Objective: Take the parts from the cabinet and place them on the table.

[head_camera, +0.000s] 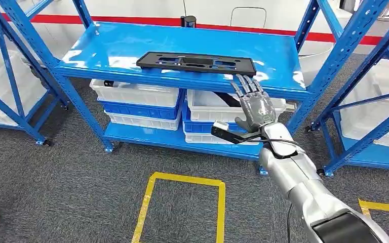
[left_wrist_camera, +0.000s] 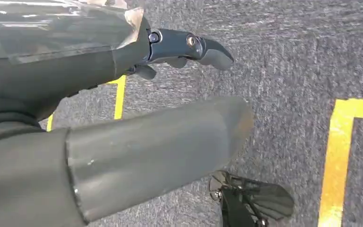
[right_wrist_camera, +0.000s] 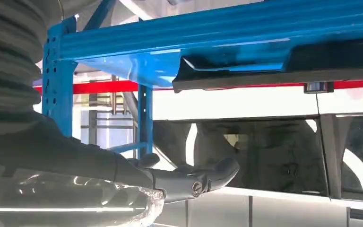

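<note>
The scene is a workshop with grey carpet floor (head_camera: 81,172), yellow tape marks (head_camera: 182,202) on it, and a blue metal cabinet (head_camera: 278,50) of open shelves in front of the robot. On the top shelf lies the part to take, a long flat black plate (head_camera: 196,63), near the front edge and lying level; in the right wrist view it is seen from below and from the side (right_wrist_camera: 274,75). Under it, white and blue bins (head_camera: 137,101) stand on the lower shelf. The right hand (head_camera: 256,104) is raised in front of the shelf edge, its fingers stretched out and apart, holding nothing; the fingertips are just beside the right end of the plate, and I cannot tell if they touch it. I judge the step in hand is the reach to the plate. To do it well, the hand should go over the right end, put the fingers on top and the thumb below the edge, then close firmly, because such a long thin piece may tilt when held at one end. The left hand (left_wrist_camera: 189,49) hangs down over the carpet, fingers loosely apart, with nothing in it.
</note>
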